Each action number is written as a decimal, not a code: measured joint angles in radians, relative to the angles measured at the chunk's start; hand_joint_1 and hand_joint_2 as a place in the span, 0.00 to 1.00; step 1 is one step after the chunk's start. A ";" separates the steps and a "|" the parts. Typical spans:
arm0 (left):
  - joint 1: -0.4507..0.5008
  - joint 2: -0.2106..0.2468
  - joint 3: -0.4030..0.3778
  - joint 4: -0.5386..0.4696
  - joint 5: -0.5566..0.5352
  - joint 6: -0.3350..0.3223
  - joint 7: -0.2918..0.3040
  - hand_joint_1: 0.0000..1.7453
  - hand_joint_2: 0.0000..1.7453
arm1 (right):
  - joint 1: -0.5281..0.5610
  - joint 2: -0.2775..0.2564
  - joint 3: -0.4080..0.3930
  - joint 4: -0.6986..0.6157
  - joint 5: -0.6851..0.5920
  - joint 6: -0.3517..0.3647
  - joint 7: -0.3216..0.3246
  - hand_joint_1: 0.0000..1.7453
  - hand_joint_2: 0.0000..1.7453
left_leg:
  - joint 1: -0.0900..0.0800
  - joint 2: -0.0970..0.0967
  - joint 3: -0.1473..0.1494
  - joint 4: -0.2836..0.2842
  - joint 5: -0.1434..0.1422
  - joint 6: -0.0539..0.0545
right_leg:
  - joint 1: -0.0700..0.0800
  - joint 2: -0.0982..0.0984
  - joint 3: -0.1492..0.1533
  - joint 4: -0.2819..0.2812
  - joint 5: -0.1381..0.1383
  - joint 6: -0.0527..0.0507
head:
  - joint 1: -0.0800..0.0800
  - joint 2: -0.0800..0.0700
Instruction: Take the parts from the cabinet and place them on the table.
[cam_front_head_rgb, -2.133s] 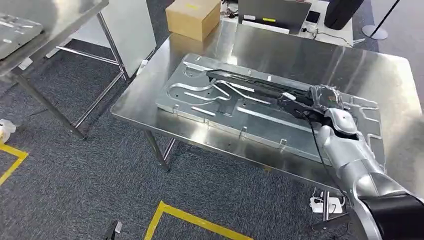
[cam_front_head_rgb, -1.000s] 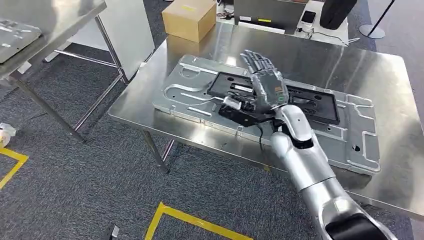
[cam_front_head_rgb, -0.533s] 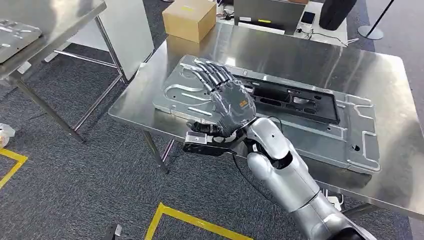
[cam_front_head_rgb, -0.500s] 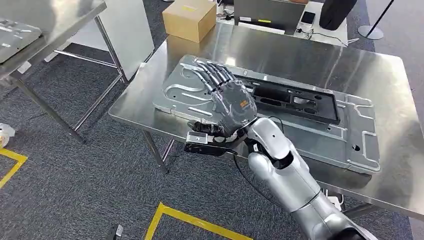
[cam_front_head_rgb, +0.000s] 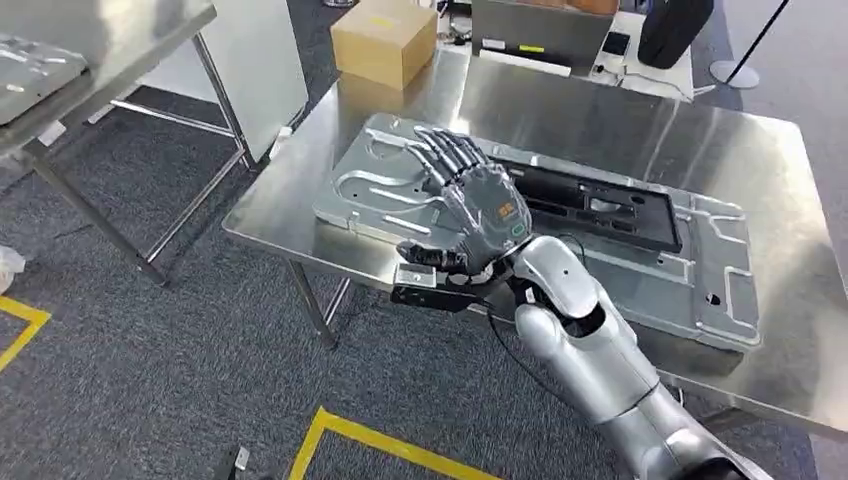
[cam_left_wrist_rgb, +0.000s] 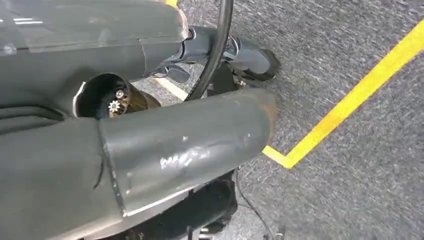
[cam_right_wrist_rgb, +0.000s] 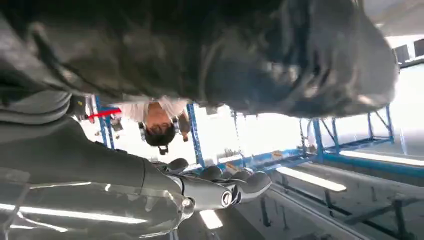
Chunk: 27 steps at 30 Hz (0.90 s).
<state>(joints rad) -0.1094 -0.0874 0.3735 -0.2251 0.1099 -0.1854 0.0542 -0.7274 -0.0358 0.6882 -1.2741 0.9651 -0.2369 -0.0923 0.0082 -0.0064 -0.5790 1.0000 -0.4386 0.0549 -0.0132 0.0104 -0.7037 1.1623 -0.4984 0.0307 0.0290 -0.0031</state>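
A long black plastic part (cam_front_head_rgb: 600, 208) lies flat on a large stamped silver plate (cam_front_head_rgb: 370, 185) on the steel table (cam_front_head_rgb: 620, 120). My right hand (cam_front_head_rgb: 478, 212) hovers over the plate's near left portion, to the left of the black part, with its fingers spread and nothing in it. The right wrist view shows the same hand (cam_right_wrist_rgb: 150, 190) with its fingers stretched out and bare. In the left wrist view, my left hand (cam_left_wrist_rgb: 150, 125) hangs over the carpet and holds nothing.
A cardboard box (cam_front_head_rgb: 388, 40) stands at the table's far left corner. A second steel table (cam_front_head_rgb: 100, 30) at the left carries another silver plate (cam_front_head_rgb: 30, 65). Yellow tape (cam_front_head_rgb: 370, 440) marks the carpet in front. A person (cam_right_wrist_rgb: 160, 125) stands beyond, near blue racks.
The right hand laid the black part flat on the silver plate and let go. It then swung left toward the table's front edge with fingers spread.
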 joint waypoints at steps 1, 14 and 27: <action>0.000 0.000 0.000 0.000 -0.004 0.002 0.000 0.00 0.00 | 0.005 -0.005 0.000 0.000 0.000 0.001 -0.001 0.00 0.00 | 0.000 -0.002 -0.001 0.001 0.000 0.000 | -0.001 -0.001 -0.033 0.078 -0.034 0.002 | 0.000 0.000; 0.000 0.004 0.000 0.000 -0.002 0.000 0.002 0.00 0.00 | 0.008 -0.042 0.000 0.010 -0.013 -0.004 -0.017 0.00 0.00 | 0.003 -0.032 -0.035 0.068 -0.046 -0.057 | -0.006 -0.010 0.103 -0.146 0.060 -0.048 | -0.006 0.000; 0.000 0.007 0.000 0.000 -0.002 -0.001 0.002 0.00 0.00 | 0.009 -0.044 0.000 0.012 -0.013 -0.004 -0.017 0.00 0.00 | -0.007 0.034 -0.034 0.025 0.004 -0.033 | 0.014 -0.128 0.115 -0.134 0.037 -0.024 | -0.006 0.000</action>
<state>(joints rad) -0.1097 -0.0805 0.3738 -0.2251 0.1083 -0.1862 0.0561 -0.7182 -0.0794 0.6878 -1.2619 0.9525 -0.2407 -0.1091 0.0015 0.0275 -0.6131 1.0245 -0.4346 0.0224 0.0004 -0.1180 -0.5884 1.0282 -0.4618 0.0066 0.0233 -0.0031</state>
